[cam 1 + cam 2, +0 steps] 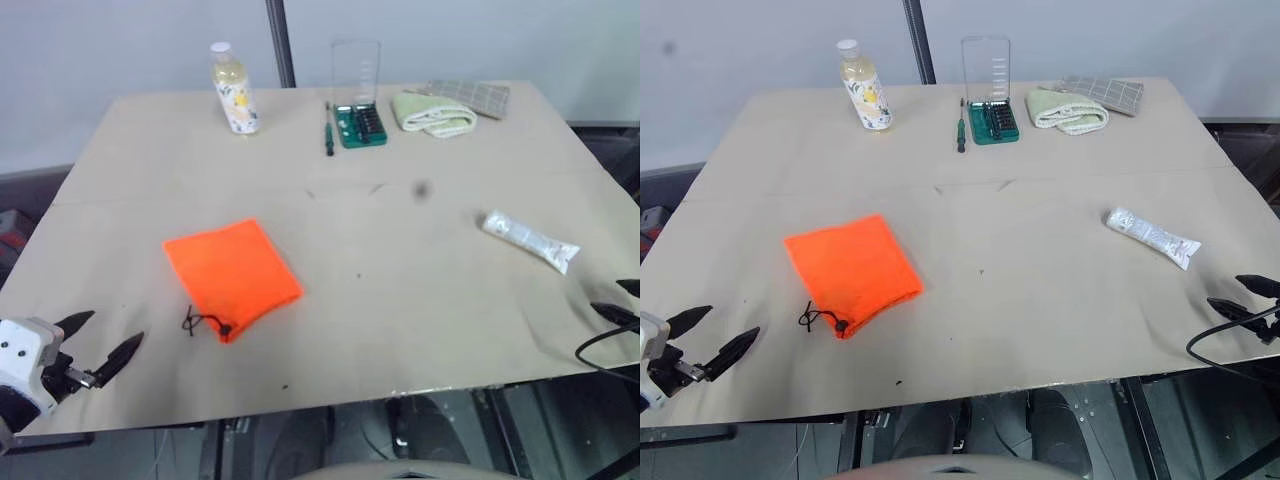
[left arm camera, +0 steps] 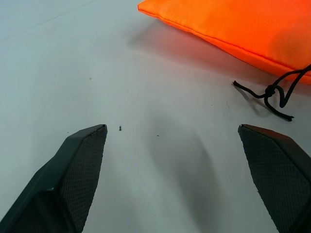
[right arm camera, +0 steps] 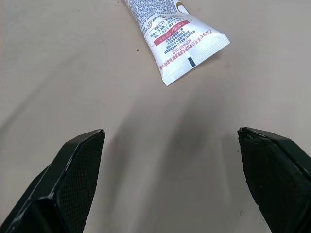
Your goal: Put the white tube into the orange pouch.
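Note:
The orange pouch (image 1: pixel 233 273) lies flat on the tan table, left of centre, its black cord (image 1: pixel 205 324) trailing off the near corner. My left gripper (image 1: pixel 105 340) hovers open at the table's near left corner, short of the pouch; the left wrist view has the pouch (image 2: pixel 233 26) and cord (image 2: pixel 272 92) just beyond the spread fingers. The white tube (image 1: pixel 530 240) rests flat at the right side. At the right edge my right gripper (image 1: pixel 622 300) stands open, a little nearer than the tube's crimped end (image 3: pixel 189 53), with nothing between its fingers.
Along the far edge stand a yellowish bottle (image 1: pixel 234 89), a green screwdriver-bit case (image 1: pixel 359 122) with a clear lid and a loose screwdriver (image 1: pixel 328 130), a rolled pale-green towel (image 1: pixel 433 113) and a checked cloth (image 1: pixel 475 96). The table (image 1: pixel 400 300) extends under both grippers.

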Motion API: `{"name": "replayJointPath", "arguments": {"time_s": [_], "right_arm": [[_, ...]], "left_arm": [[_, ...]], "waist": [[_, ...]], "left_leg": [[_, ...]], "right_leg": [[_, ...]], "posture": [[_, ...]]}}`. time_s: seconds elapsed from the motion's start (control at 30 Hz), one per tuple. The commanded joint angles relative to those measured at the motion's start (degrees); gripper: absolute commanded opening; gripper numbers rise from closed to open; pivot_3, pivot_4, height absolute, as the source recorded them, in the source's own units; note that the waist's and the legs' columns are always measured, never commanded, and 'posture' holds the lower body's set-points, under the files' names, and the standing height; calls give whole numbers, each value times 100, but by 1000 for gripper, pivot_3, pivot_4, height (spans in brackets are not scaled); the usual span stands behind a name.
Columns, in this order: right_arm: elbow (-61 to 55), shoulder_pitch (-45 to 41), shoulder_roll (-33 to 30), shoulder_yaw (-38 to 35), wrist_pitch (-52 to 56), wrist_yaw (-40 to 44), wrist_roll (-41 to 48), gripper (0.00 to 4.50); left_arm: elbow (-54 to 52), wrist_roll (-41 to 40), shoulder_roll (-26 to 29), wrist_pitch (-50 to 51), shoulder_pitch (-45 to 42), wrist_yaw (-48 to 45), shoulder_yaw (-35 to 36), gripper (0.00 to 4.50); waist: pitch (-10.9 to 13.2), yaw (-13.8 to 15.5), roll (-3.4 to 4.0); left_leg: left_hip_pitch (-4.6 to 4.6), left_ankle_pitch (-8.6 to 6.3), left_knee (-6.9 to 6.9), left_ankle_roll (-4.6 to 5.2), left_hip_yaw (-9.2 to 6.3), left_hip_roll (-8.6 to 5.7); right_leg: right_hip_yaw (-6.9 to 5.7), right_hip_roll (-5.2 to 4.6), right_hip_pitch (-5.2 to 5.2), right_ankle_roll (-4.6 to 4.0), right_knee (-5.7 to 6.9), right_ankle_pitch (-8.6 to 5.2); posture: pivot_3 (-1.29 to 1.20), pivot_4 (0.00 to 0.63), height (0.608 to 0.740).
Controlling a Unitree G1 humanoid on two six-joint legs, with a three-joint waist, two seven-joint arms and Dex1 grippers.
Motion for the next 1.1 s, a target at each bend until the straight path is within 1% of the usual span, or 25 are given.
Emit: {"name": "replayJointPath", "arguments": {"time_s": [0.03,0.4,0.67,0.8,0.9,0.97,1.03,1.1], "right_arm": [[-4,-73,-190,-57,-20,116,20,4453],[39,-117,-92,-39,-190,155,-32,4453],[117,-209,-138,-21,-214,211,-84,4453],[141,-232,-147,-30,-225,243,-108,4453],[-53,-164,-104,-36,-141,428,-25,4453],[-324,-124,-55,-134,47,774,239,4453],[-718,-65,-40,-224,536,1063,579,4453],[-1134,152,-55,-194,823,1189,724,4453]], "left_arm": [[-68,-42,48,-83,39,-23,88,4500],[34,6,23,-257,75,-60,80,4500],[77,30,45,-384,94,-110,71,4500],[-64,53,38,-428,136,-128,15,4500],[-659,-43,-43,-278,201,-102,-194,4500],[-1179,-200,-136,-40,274,-34,-362,4500],[-1836,-337,-211,231,417,22,-581,4500],[-2361,-364,-255,399,528,74,-778,4500]], "waist": [[0,0,0],[0,0,0],[0,-1,0],[0,0,0],[0,3,0],[0,9,0],[0,7,0],[0,9,-1]], "left_leg": [[0,0,0,0,0,0],[1,0,0,0,4,0],[3,0,0,1,6,1],[2,0,0,1,7,1],[2,-1,0,1,7,1],[1,-1,1,1,9,0],[2,-2,1,3,15,0],[2,-2,1,3,14,3]], "right_leg": [[0,0,0,0,0,0],[3,0,0,0,0,0],[5,0,0,0,0,0],[5,0,0,0,0,0],[6,0,0,0,0,0],[9,-2,1,0,0,0],[17,-2,1,1,1,1],[18,0,0,1,2,1]], "posture": [[0,150,740],[0,150,740],[0,150,740],[0,150,740],[0,150,740],[0,150,740],[0,150,740],[0,150,740]]}}
